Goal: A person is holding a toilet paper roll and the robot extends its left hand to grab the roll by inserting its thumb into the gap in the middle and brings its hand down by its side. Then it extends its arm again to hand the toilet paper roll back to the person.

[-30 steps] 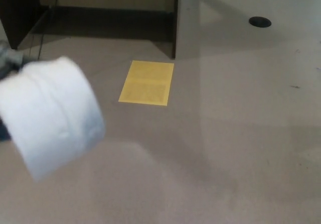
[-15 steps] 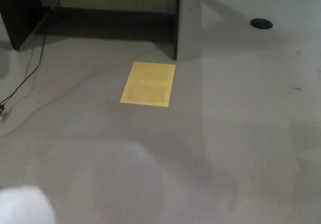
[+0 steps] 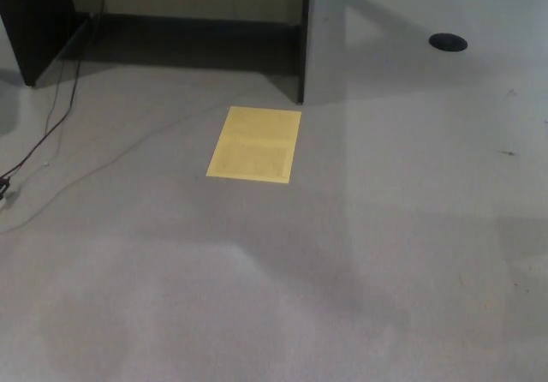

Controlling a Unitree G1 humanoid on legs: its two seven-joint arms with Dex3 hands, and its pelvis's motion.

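In the head view, a yellow sheet (image 3: 254, 144) is seen lying flat on the grey floor (image 3: 342, 271); just beyond its far right corner stands a dark panel (image 3: 301, 39), a black cable (image 3: 51, 125) trails well to its left, and a dark round spot (image 3: 448, 42) lies far to its right. Neither hand is shown, so their fingers cannot be judged, and the toilet paper roll is out of view.

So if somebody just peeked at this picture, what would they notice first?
Probably the yellow sheet of paper lying flat on the grey floor, a bit above the middle, because it is the only bright thing there. Next, the dark furniture along the top edge, a thin black cable trailing down the left side, and a small black round spot at the top right. No robot hand and no toilet paper roll show right now.
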